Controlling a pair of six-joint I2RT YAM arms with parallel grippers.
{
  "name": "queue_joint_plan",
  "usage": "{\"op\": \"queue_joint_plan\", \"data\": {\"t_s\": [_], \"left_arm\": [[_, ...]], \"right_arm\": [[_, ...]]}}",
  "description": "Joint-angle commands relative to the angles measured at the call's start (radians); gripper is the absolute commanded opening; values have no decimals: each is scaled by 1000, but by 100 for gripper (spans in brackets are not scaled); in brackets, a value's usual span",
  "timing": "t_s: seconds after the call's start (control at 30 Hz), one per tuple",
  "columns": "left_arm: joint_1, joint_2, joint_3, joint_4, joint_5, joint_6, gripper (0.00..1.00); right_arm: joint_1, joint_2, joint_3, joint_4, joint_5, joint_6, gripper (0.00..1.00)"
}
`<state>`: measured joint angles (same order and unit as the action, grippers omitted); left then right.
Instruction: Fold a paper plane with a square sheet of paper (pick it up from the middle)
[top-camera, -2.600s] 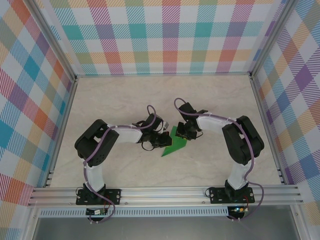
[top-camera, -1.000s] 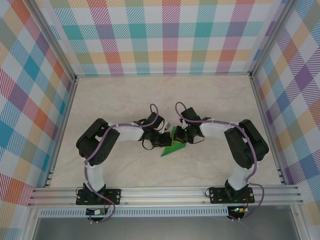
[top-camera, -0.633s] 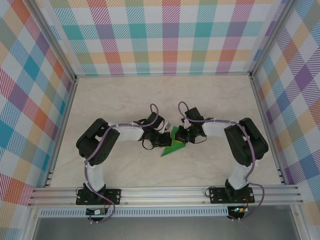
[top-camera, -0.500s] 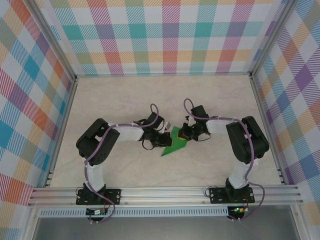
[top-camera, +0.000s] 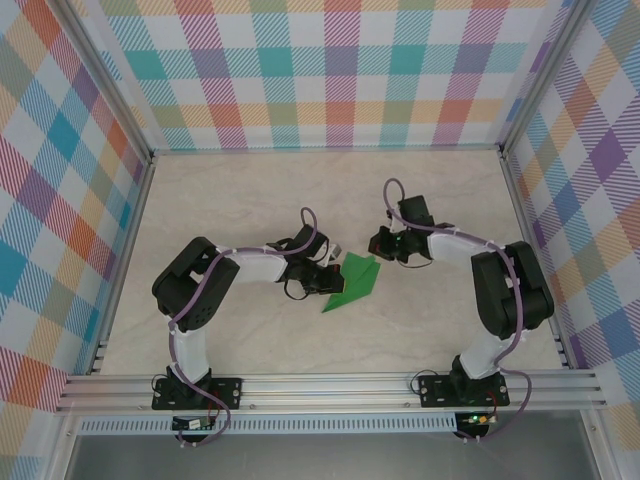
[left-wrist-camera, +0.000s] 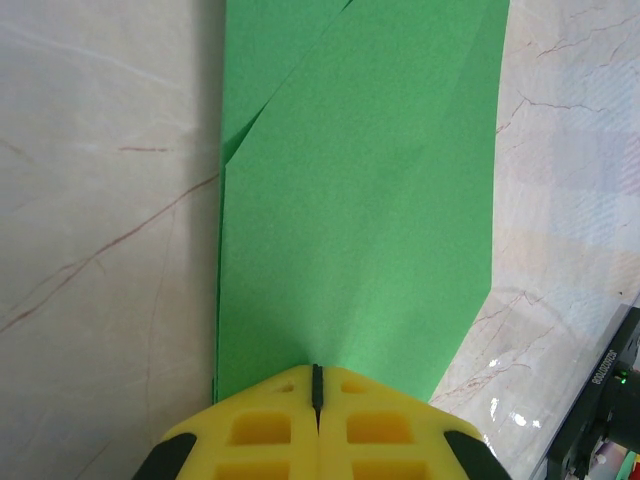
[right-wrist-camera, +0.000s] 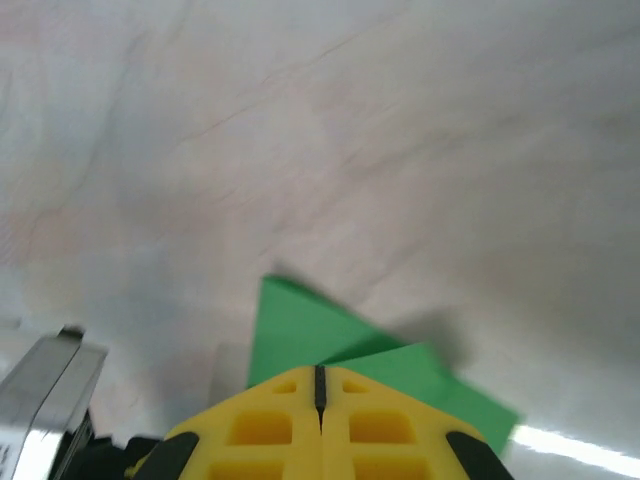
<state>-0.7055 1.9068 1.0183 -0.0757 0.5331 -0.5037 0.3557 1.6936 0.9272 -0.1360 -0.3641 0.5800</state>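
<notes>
The sheet of paper (top-camera: 355, 278) lies on the table as a flat, folded green pointed shape, with overlapping layers and a slanted crease in the left wrist view (left-wrist-camera: 360, 200). My left gripper (top-camera: 328, 281) is shut, its yellow fingertips (left-wrist-camera: 290, 395) resting on the paper's left edge. I cannot tell whether any layer is pinched between them. My right gripper (top-camera: 378, 243) is shut with nothing in it, above and to the right of the paper and clear of it. The right wrist view is blurred and has a green corner (right-wrist-camera: 300, 325) just beyond the right gripper (right-wrist-camera: 320, 372).
The marble-patterned tabletop (top-camera: 250, 200) is enclosed by checkered walls (top-camera: 330, 70) and aluminium rails (top-camera: 330, 385). The two arms curve in toward the middle. Part of the right arm (left-wrist-camera: 600, 420) appears at the edge of the left wrist view.
My right gripper has left the paper and moved up and to the right. The paper lies flat and green. The left gripper has stayed put.
</notes>
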Motion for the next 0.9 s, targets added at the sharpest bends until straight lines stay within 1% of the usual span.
{"op": "queue_joint_plan", "data": {"t_s": [0.0,0.13,0.3,0.37,0.47,0.57,0.63,0.77,0.87], "left_arm": [[-14,61,-35,-177,-50,12,0],[-16,60,-34,-177,-50,8,0],[-17,58,-35,-178,-52,9,0],[-17,58,-41,-179,-54,8,0],[-17,57,-52,-179,-56,5,0],[-16,54,-59,-182,-56,5,0],[-16,51,-60,-179,-55,6,0],[-16,52,-54,-176,-53,2,0],[-17,55,-41,-171,-46,1,0]], "right_arm": [[77,5,-40,34,-55,50,0],[103,51,-63,90,-73,100,0],[96,116,-64,85,-63,69,0],[75,137,-64,72,-48,36,0],[3,148,-80,91,-46,-1,0],[-83,137,-82,120,-46,-27,0],[-117,114,-65,121,-44,-35,0],[-112,54,-24,95,-56,-27,0],[-71,6,-49,94,-59,1,0]]}}
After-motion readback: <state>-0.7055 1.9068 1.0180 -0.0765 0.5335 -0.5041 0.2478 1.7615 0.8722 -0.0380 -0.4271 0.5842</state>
